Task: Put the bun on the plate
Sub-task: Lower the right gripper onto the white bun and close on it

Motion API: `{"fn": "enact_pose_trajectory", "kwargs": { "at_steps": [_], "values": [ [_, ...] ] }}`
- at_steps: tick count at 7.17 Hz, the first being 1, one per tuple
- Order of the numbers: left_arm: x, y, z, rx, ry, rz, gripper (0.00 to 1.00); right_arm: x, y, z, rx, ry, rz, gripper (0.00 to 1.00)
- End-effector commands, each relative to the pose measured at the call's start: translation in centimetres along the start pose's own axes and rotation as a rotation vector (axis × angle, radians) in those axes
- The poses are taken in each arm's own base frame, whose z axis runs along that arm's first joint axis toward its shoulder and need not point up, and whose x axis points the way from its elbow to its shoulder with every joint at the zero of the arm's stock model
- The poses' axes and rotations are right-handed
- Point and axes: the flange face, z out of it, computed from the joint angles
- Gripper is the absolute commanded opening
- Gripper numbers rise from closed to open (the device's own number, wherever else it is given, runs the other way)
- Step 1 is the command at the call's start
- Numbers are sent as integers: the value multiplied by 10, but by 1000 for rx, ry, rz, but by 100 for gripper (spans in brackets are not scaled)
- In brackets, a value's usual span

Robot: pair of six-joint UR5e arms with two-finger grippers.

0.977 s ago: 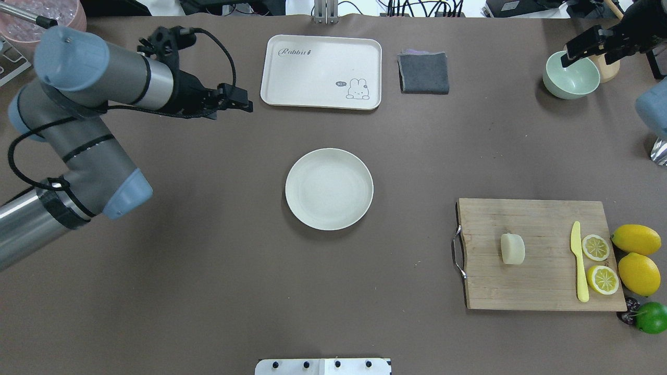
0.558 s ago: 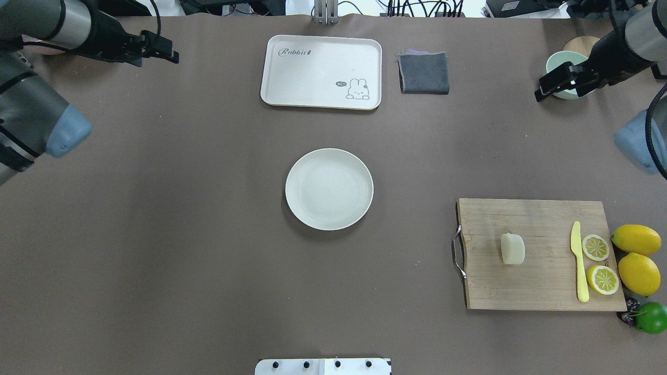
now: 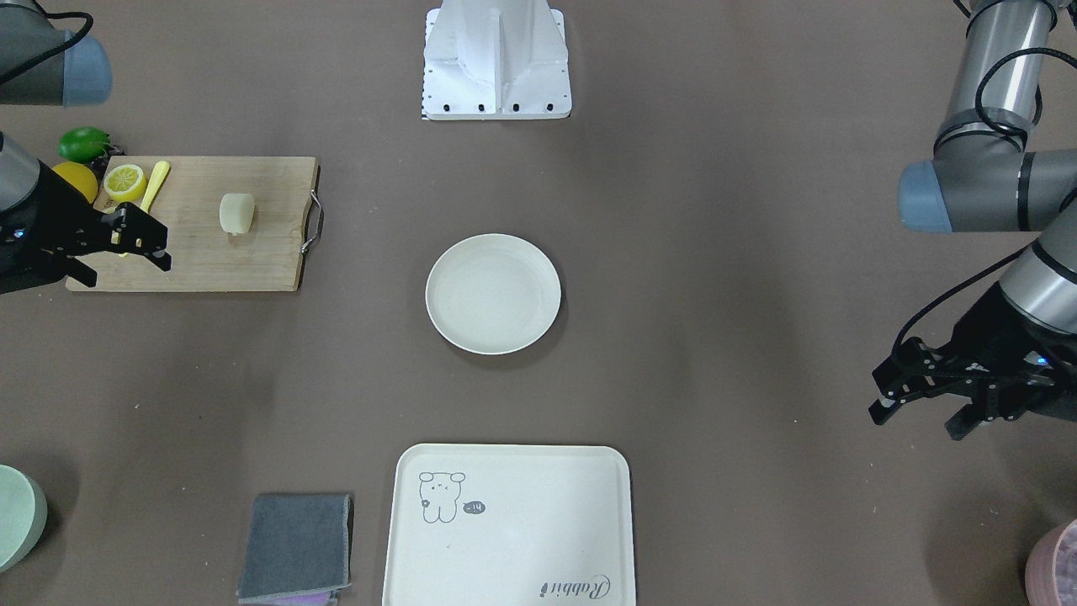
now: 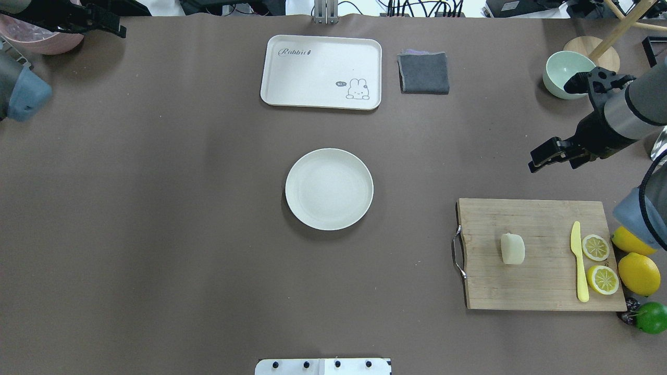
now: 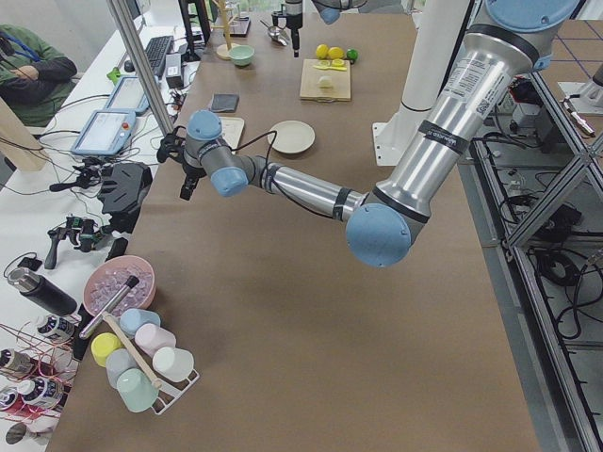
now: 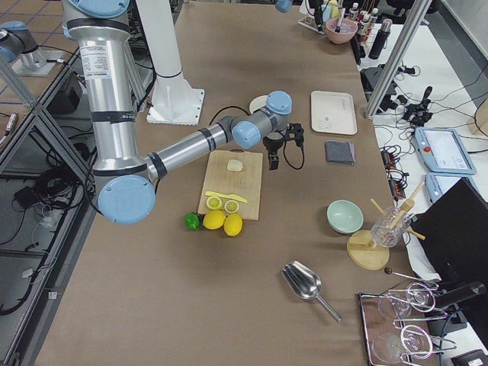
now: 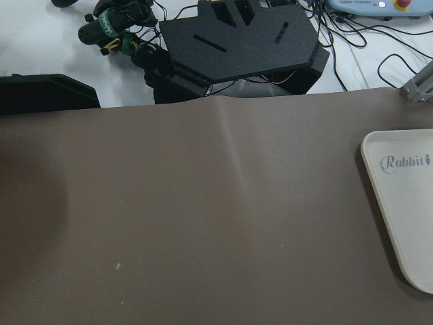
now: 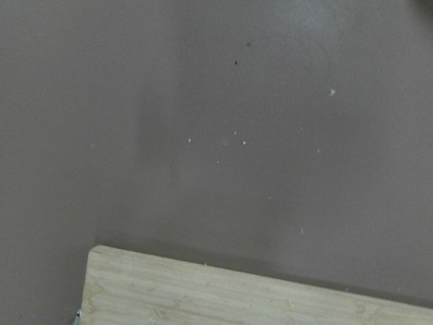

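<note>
The bun (image 4: 512, 248) sits on the cutting board (image 4: 542, 281), well apart from the bare plate (image 4: 329, 188). The right tool (image 4: 538, 159) hovers just past the board with its jaws apart. The left tool (image 3: 915, 412) is also spread, way off to the side. A smooth lump like that could squirt out if it's pinched off-centre.

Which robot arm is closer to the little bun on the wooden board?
Right. The right end effector hovers beside the board holding the bun; the left end effector is far across the table.
</note>
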Motion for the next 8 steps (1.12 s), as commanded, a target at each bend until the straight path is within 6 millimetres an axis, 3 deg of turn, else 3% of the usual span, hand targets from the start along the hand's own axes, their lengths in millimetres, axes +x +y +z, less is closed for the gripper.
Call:
{"fn": "enact_pose_trajectory", "kwargs": {
  "at_steps": [1,3,4,8],
  "values": [
    [-6,1,5,-5,-12,21,97,-35,30,45,-57,44,64,100],
    [-4,5,10,-15,-11,35,97,-47,46,68,-66,65,83,100],
    [7,0,12,-12,-7,44,97,-49,51,74,-82,70,78,100],
    [17,3,27,17,-50,65,97,-66,75,96,-128,76,70,99]
  ]
}}
